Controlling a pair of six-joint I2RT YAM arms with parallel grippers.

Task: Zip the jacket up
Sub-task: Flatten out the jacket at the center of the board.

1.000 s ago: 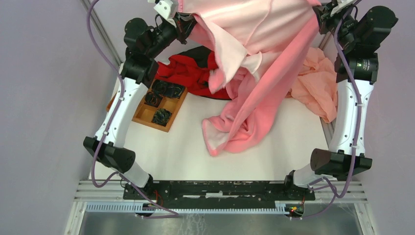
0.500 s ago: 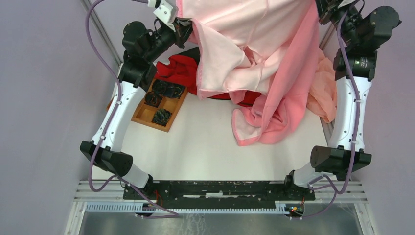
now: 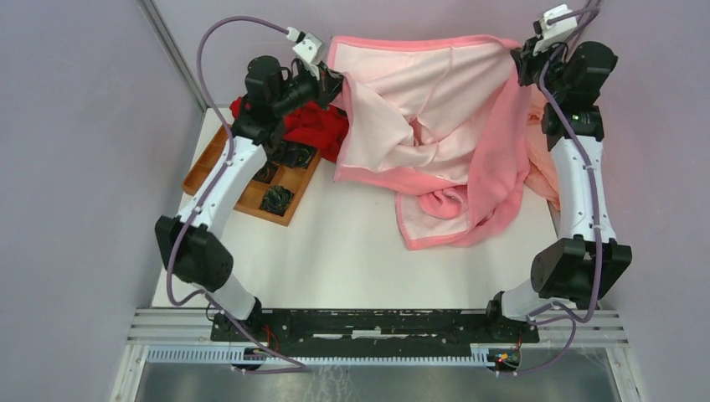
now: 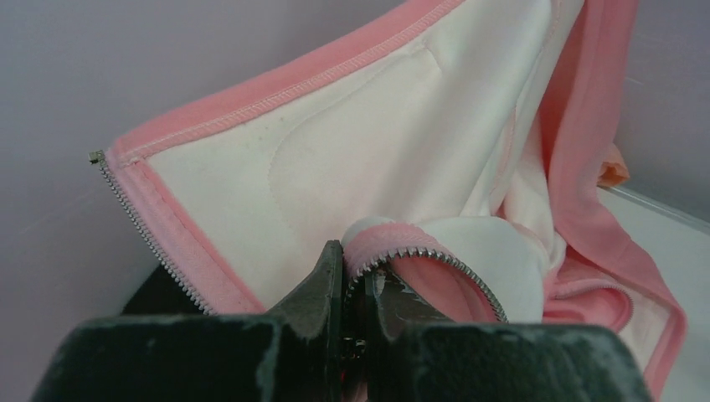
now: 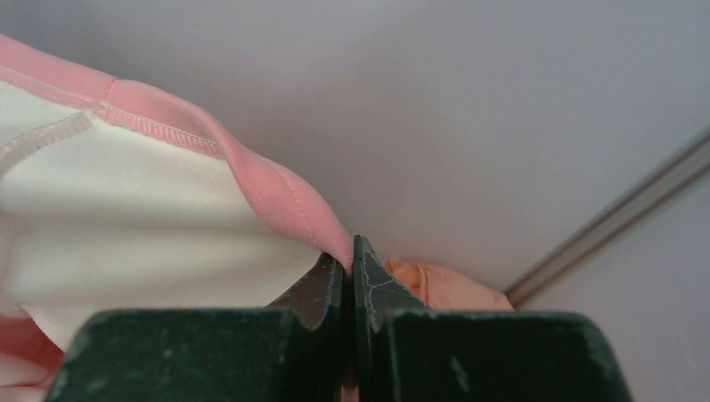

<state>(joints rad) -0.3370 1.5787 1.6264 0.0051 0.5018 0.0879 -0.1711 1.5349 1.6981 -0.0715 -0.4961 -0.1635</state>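
You have the jacket [image 3: 435, 109] strung up between both arms at the far end, pale lining toward the camera, its lower folds heaped on the surface [image 3: 335, 251]. The left jaws are pinched nearly shut on a doubled-over bit of the zipper edge [image 4: 419, 255]. The right jaws are nipped onto the pink hem.

Both grips look thin, right at the cloth's border, so a tug apart could pull an edge free and drop that side. The fold in the left jaws could also twist the teeth [image 4: 151, 234] away from their mates. I can't see the pull. The hanging cloth drapes over the red garment [image 3: 314, 126] and could drag it along.

The surface is white, with a wooden tray [image 3: 243, 188] on the left and peach cloth [image 3: 544, 167] by the right arm. Plain lilac walls close in on it.
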